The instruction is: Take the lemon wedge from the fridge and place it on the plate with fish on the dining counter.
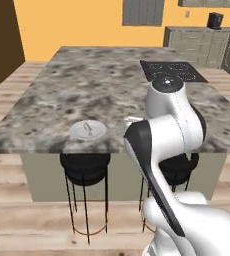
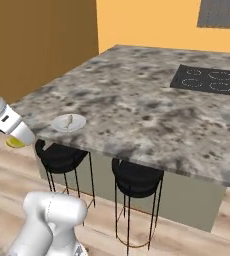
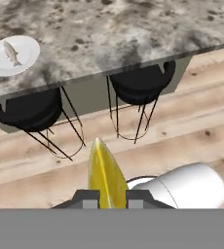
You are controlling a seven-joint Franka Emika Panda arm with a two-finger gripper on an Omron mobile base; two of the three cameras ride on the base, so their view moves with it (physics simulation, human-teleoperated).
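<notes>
Here the claw [image 3: 104, 197] is closed around the lemon wedge [image 3: 103, 172], holding it above the wooden floor [image 3: 192, 121]. It is in front of the dining counter [image 3: 133, 34] and two black stools [image 3: 140, 82]. The plate with fish [image 3: 11, 56] lies near the counter edge, well apart from the wedge.

Bright yellow lemon wedge [image 3: 103, 176], white plate [image 1: 88, 130], speckled grey-brown granite dining counter [image 1: 102, 85], black stools [image 2: 136, 179].

Lemon wedge [image 3: 103, 177] base sits hidden between the gripper [image 3: 104, 197] tips, cooktop [image 2: 205, 79] is clipped at the right base view's right edge, and the fish [image 1: 87, 128] on the plate [image 1: 78, 133] is too small to resolve.
</notes>
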